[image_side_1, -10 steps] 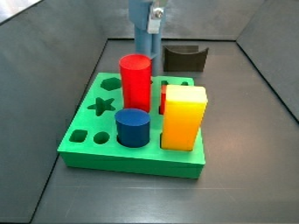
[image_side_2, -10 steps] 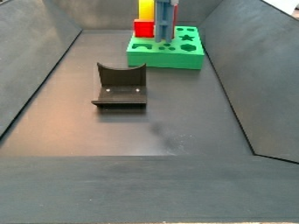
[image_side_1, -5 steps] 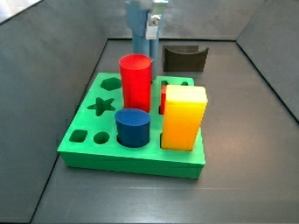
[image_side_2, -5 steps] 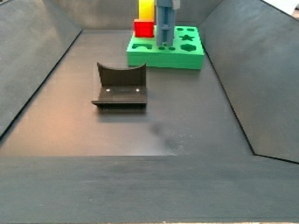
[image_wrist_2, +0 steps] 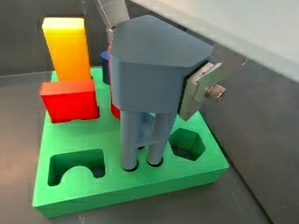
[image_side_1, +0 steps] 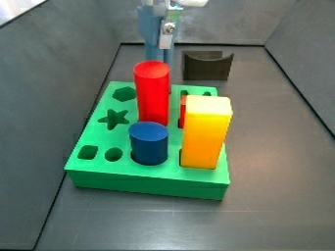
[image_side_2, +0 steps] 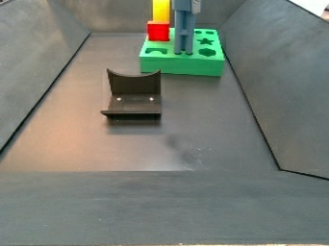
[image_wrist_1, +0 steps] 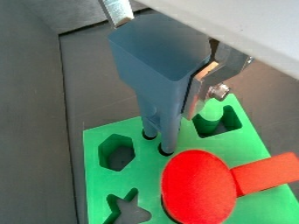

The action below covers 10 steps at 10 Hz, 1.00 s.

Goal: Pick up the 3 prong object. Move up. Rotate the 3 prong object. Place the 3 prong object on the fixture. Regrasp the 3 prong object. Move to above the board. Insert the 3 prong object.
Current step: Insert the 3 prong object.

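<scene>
Two silver fingers (image_wrist_2: 200, 83) of gripper (image_wrist_2: 158, 52) clamp 3 prong object (image_wrist_2: 149, 83) upright above board (image_wrist_2: 128, 184); prong tips reach into board holes. Fixture (image_side_2: 131, 94) stands well apart.

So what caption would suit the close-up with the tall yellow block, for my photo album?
End effector holds the steel-blue 3 prong object, prongs entering holes in the green board.

Steel-blue 3 prong object (image_wrist_2: 149, 87); green board (image_wrist_2: 117, 188); silver fingers (image_wrist_2: 201, 79).
</scene>
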{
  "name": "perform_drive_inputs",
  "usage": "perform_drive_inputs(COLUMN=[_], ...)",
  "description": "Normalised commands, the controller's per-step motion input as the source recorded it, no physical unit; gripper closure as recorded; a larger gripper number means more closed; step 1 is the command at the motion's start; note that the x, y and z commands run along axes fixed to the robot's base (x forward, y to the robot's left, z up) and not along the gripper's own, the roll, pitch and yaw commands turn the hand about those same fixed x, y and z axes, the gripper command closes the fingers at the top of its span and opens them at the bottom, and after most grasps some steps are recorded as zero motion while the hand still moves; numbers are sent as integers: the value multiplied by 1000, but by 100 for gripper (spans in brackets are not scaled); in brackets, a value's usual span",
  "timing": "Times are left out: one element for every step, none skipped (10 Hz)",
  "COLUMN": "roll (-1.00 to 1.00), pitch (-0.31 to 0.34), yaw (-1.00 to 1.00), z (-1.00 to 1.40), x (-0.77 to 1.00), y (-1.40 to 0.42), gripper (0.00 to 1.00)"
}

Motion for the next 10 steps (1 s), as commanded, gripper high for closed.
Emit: perform_drive_inputs(roll=[0, 0, 0, 0, 0, 0, 0, 46, 49, 11], pitch=[-20, -27, -33, -37, -34, -27, -10, 10, 60, 124], yaw=[0, 0, 0, 0, 0, 0, 0, 0, 0, -60], z=[-114, -100, -111, -143, -177, -200, -234, -263, -231, -260], x=[-40, -23, -6, -11, -9, 0, 0, 89, 149, 320], y=[0, 0, 0, 0, 0, 0, 0, 0, 0, 51], gripper=[100, 100, 100, 100, 100, 100, 100, 100, 100, 100])
